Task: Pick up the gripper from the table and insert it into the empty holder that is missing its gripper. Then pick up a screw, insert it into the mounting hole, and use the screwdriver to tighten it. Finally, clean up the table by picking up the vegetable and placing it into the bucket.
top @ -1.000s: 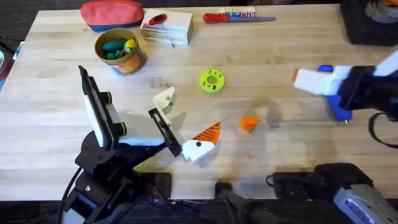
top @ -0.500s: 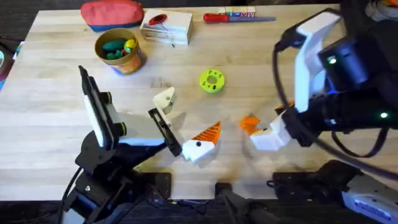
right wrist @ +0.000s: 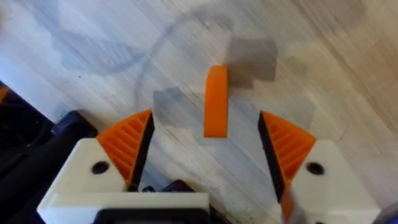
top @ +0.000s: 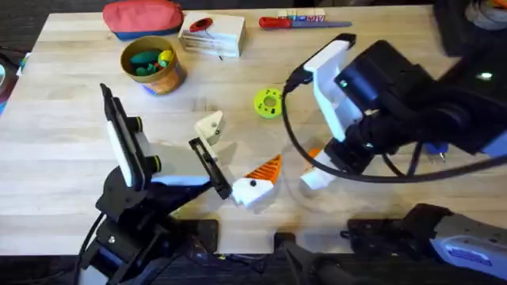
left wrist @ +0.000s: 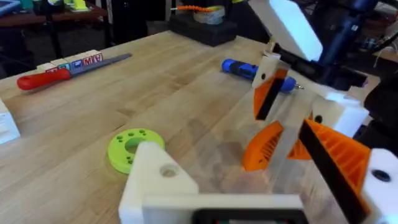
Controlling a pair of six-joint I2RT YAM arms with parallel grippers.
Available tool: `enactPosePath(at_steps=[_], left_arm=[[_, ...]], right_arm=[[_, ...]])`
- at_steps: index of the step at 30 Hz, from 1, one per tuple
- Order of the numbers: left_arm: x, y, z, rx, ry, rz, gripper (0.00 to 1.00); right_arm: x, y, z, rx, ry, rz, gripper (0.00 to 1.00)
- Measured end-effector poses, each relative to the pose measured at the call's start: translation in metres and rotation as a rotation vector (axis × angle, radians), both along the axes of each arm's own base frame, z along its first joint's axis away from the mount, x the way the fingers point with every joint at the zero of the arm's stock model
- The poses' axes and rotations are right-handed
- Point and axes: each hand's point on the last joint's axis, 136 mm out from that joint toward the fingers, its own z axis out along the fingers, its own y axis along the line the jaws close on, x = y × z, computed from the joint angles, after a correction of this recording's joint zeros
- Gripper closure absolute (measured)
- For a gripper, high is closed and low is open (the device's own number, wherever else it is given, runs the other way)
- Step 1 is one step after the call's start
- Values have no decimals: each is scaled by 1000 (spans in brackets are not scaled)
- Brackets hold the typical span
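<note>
Wedge [right wrist: 216, 102], the small orange gripper tip, lay bare on the tabletop [top: 71, 182] toward the near edge, right of the middle. The right gripper [right wrist: 205, 146] hung directly over it with jaws spread wide, one orange pad [right wrist: 127, 144] to either side of the wedge and neither touching it. In the overhead view the right arm [top: 388, 103] reached in from the right edge and covered most of the wedge.

The left gripper [top: 238, 178] sat near the middle of the tabletop, its jaws parted and holding nothing. One of its white blocks carried an orange tip [top: 265, 169]; the other block, the holder [top: 210, 127], was plain white with a screw hole.

The green disc [top: 269, 103] rested just beyond the holder, near the tabletop's centre. The blue screwdriver [left wrist: 249, 70] lay toward the right edge, behind the right arm. The bucket [top: 153, 65] stood near the far left corner with green and yellow pieces inside, beside the red pouch [top: 142, 17]. A red-handled file [top: 285, 22] lay along the far edge.
</note>
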Motion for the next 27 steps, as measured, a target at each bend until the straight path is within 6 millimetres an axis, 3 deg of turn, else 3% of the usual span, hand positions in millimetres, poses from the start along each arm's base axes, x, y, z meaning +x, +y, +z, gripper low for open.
enactPosePath(at_steps=[7, 15, 19, 23, 26, 27], left_arm=[[0, 0, 0, 0, 0, 0, 15], [0, 0, 0, 0, 0, 0, 15], [0, 0, 0, 0, 0, 0, 15], [0, 0, 0, 0, 0, 0, 15], [0, 0, 0, 0, 0, 0, 15], [0, 0, 0, 0, 0, -1, 15]], right_arm=[[4, 5, -14, -35, 27, 30, 238], [9, 7, -16, -33, 14, 40, 494], [9, 3, -17, -57, 10, 36, 701], [8, -2, -17, -78, 9, 35, 799], [9, -4, -17, -92, 5, 35, 976], [9, -5, -17, -96, 7, 35, 991]])
